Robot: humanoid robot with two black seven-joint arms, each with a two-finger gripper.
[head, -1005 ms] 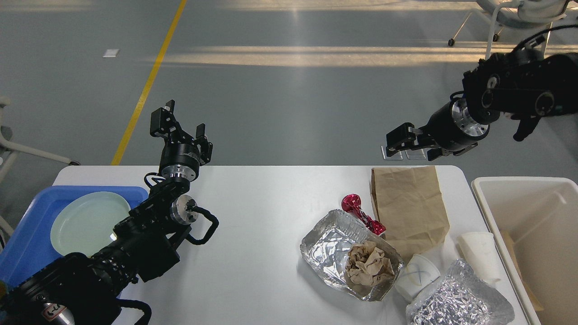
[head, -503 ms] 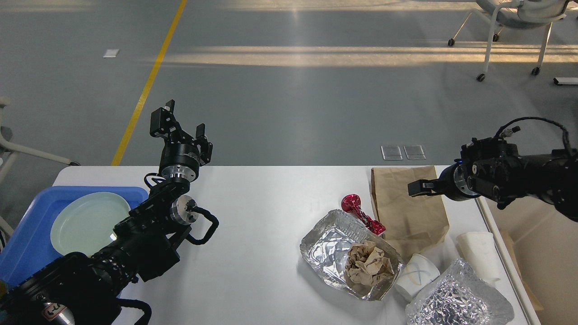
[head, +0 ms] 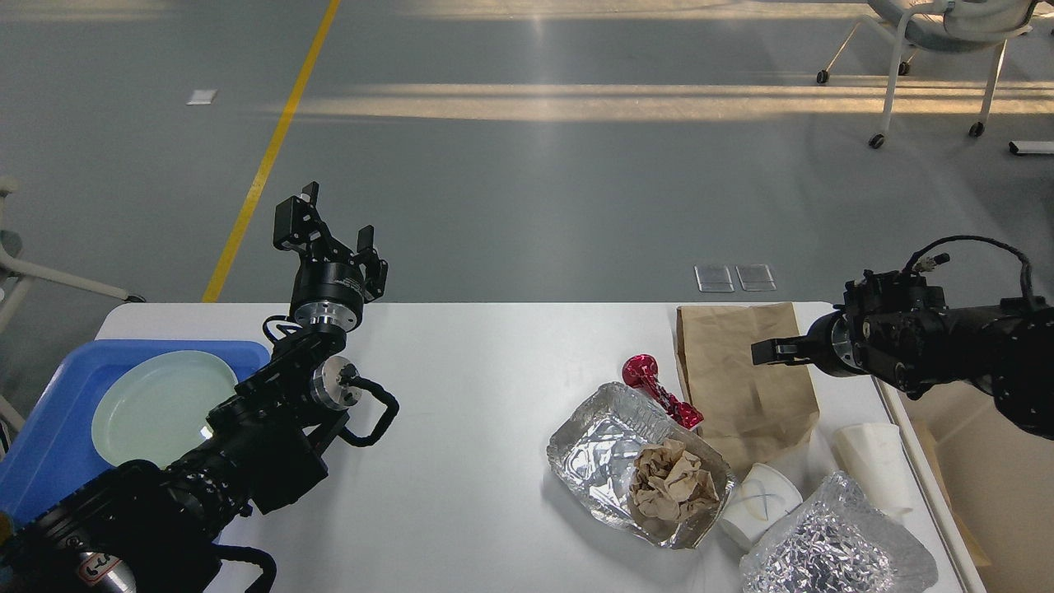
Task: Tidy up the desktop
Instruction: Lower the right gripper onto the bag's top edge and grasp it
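Note:
The white desktop (head: 478, 395) holds litter on its right side: a flat brown paper bag (head: 737, 391), a red foil wrapper (head: 659, 389), a foil tray (head: 601, 449) with crumpled brown paper (head: 671, 484) in it, a tipped paper cup (head: 762, 502), a white cup (head: 877, 465) and crumpled foil (head: 832, 556). My left gripper (head: 329, 232) is open and empty, raised above the desktop's far left edge. My right gripper (head: 770, 352) hovers low over the paper bag's right part, seen side-on, so its fingers cannot be told apart.
A blue tray (head: 45, 445) with a pale green plate (head: 160, 403) sits at the left edge, partly under my left arm. An off-white bin (head: 1013, 494) stands just right of the desktop, under my right arm. Wheeled chairs stand on the floor far back right.
My right arm has come down from high at the far right to just over the paper bag, then shifted slightly lower. The left arm and the objects have not moved.

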